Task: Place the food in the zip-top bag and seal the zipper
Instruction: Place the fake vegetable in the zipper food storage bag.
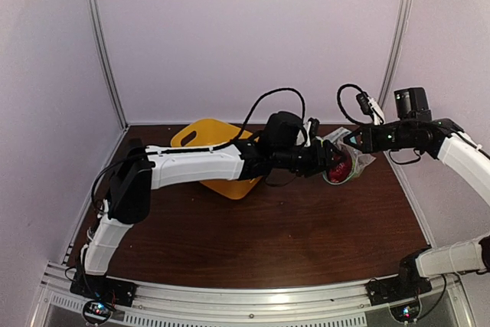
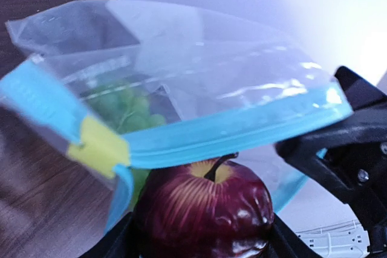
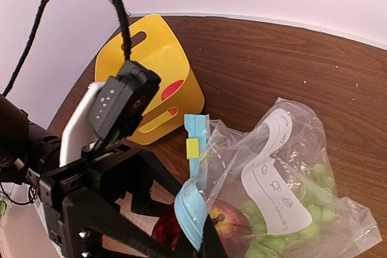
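No word, brand or number is being shown legibly anywhere. A white label (image 3: pixel 272 191) is being carried on the clear wall of the zip-top bag (image 3: pixel 314 149), just beyond and to the right of the right end effector (image 3: pixel 202 243). A few small outline pictograms (image 3: pixel 270 177) and a line of small print are being displayed on it, too small to be made out. A line of faint print (image 2: pixel 100 74) is being seen on the bag film above and to the left of the left end effector (image 2: pixel 202 240), blurred past reading. The yellow tab (image 2: pixel 100 146) on the zipper (image 2: pixel 230 134) is being shown blank.
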`<control>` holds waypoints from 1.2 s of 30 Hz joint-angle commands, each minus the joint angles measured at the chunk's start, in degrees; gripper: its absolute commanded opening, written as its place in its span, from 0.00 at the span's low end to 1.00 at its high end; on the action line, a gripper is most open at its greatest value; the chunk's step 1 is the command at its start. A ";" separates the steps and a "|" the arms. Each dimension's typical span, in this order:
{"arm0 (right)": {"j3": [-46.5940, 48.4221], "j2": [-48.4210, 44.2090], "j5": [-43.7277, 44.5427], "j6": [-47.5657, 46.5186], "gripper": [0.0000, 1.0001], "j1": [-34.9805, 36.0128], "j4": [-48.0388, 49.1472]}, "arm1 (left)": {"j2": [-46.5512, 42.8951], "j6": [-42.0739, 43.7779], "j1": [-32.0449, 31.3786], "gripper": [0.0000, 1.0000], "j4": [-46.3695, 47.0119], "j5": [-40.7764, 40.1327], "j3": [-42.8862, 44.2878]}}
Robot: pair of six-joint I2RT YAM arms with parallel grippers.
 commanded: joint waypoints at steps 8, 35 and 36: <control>-3.75 -0.95 -7.11 -0.21 0.00 0.16 0.99 | 2.92 -8.08 1.96 0.35 8.26 -6.21 1.57; -2.24 -0.15 -13.66 1.91 0.00 -3.42 2.95 | -14.91 6.07 2.19 0.96 -1.95 -6.06 -11.03; -2.37 -0.41 -13.66 1.95 0.00 -3.50 3.05 | -16.68 6.66 2.10 0.93 -2.03 -8.49 -13.46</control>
